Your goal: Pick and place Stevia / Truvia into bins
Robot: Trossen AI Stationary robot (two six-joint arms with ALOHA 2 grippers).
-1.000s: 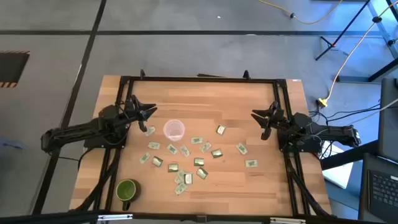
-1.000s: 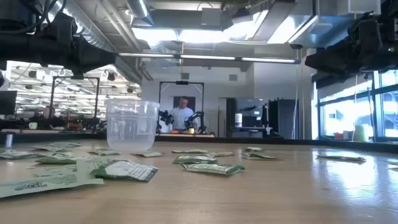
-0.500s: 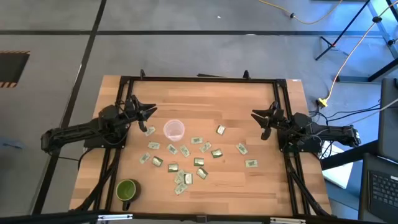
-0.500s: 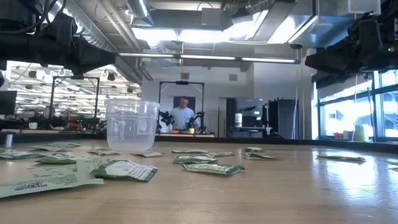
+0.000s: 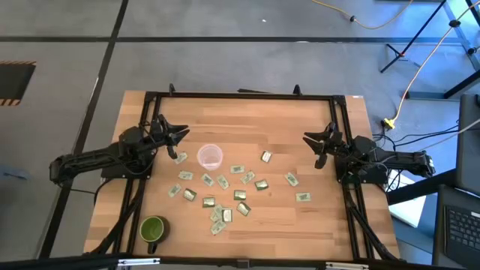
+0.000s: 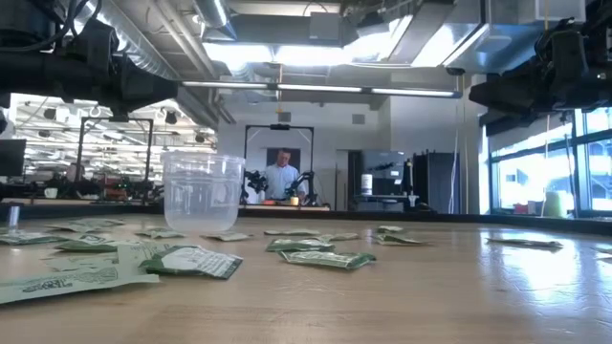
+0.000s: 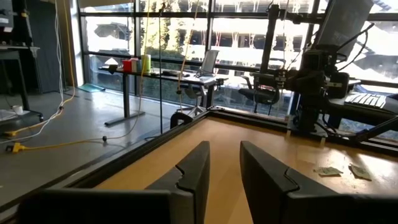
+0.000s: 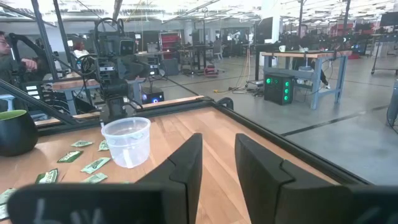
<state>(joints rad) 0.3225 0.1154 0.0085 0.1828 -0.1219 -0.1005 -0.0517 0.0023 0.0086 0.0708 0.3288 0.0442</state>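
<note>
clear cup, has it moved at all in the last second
No. The clear cup sits at the same spot on the table, beside the same sachets, in high and low views.

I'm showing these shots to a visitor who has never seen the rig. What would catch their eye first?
Probably the scatter of green and white sachets across the middle of the wooden table, with a clear cup standing upright at the scatter's far left edge. Next, the left gripper and right gripper, which face each other from opposite sides, both empty with fingers apart. A green mug sits alone at the near left corner.
</note>
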